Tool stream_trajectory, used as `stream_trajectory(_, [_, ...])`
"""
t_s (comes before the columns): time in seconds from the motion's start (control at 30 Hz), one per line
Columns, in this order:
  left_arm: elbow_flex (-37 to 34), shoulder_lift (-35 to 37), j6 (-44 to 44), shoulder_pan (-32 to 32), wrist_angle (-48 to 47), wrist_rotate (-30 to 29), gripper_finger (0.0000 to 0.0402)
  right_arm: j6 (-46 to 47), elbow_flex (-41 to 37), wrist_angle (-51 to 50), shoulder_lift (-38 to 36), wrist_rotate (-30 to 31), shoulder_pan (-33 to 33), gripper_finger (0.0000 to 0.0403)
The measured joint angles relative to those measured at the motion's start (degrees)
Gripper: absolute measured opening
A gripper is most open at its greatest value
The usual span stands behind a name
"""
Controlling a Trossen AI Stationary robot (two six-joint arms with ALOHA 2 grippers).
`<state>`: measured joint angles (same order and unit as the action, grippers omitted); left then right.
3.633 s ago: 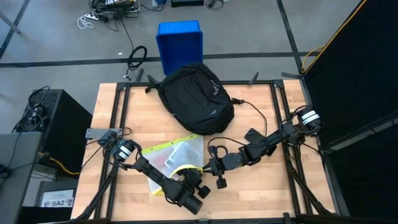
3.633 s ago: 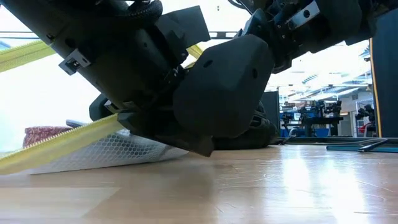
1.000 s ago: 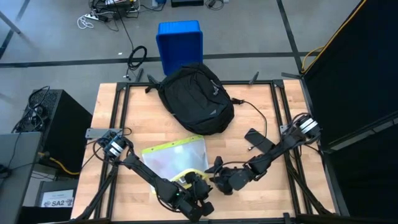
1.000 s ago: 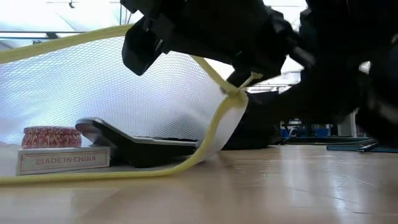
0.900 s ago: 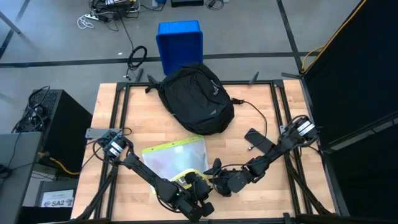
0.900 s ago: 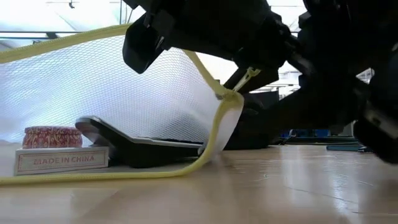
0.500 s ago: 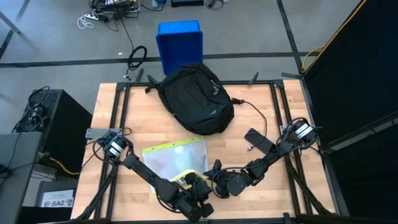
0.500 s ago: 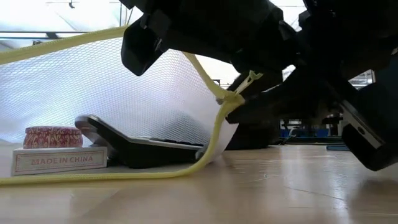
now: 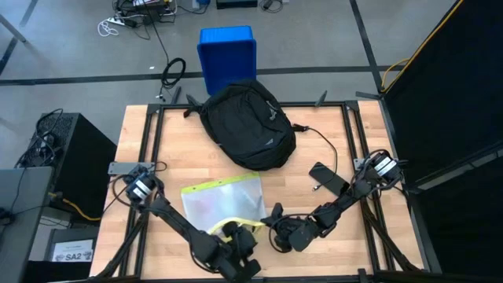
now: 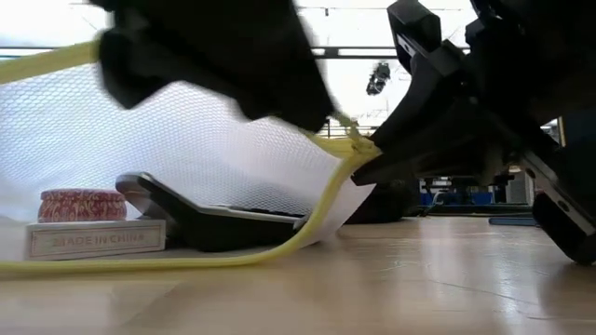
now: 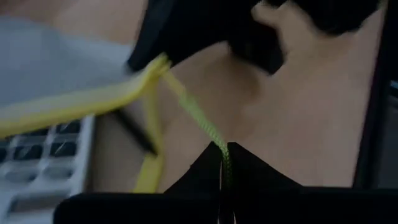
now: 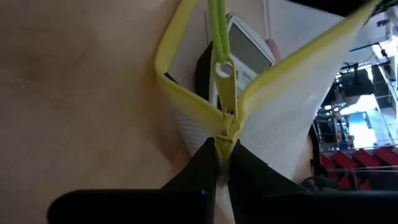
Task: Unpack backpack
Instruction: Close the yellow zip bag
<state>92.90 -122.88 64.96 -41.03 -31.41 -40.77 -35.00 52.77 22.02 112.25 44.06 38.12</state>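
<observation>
High view, backpack [image 9: 249, 126]: black, lying at the far middle of the wooden table [image 9: 330, 134], well apart from both grippers; a blue bin [image 9: 227, 55] stands on the floor just beyond it.
High view, mesh pouch [image 9: 220, 202]: white mesh with yellow zipper edging, on the table with its near side lifted, nearer the front edge than the backpack.
High view, left gripper [image 9: 236, 238]: at the front edge of the table, at the near corner of the pouch.
High view, right gripper [image 9: 269, 222]: just beside the left one, at the same yellow corner.
Low view, pouch: the yellow zipper tape [image 10: 321, 209] is lifted in an arch, with the mesh raised like a tent.
Low view, contents: a small white box [image 10: 96, 238] with a red patterned tin [image 10: 81, 205] on top, and a dark flat device [image 10: 209, 221] beside them.
Left wrist view, left gripper [image 11: 224, 163]: fingers pressed together, clamped on a thin yellow-green pull cord [image 11: 205, 124]; calculator keys [image 11: 43, 171] show inside the pouch.
Right wrist view, right gripper [image 12: 224, 158]: fingers closed, pinching the pouch's yellow edging where the two zipper tapes meet, just below the zipper slider [image 12: 226, 87].
Right wrist view, cord [image 12: 216, 22]: runs taut away from the slider.
</observation>
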Motion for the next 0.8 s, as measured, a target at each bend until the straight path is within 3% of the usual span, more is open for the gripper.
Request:
stream_trajectory(0.2, [0.0, 0.0, 9.5, -3.1, -7.4, 0.1, 0.0, 0.5, 0.0, -0.3, 0.0, -0.2, 0.4, 0.0001])
stream_trajectory(0.6, [0.0, 0.0, 19.1, -7.5, -13.7, 0.3, 0.0, 1.2, 0.0, -1.5, -0.1, 2.3, 1.5, 0.0])
stream_trajectory(0.8, [0.1, 0.1, 24.1, -9.6, -17.9, 0.9, 0.0, 4.1, 0.0, -7.8, -1.8, 2.7, 2.8, 0.0])
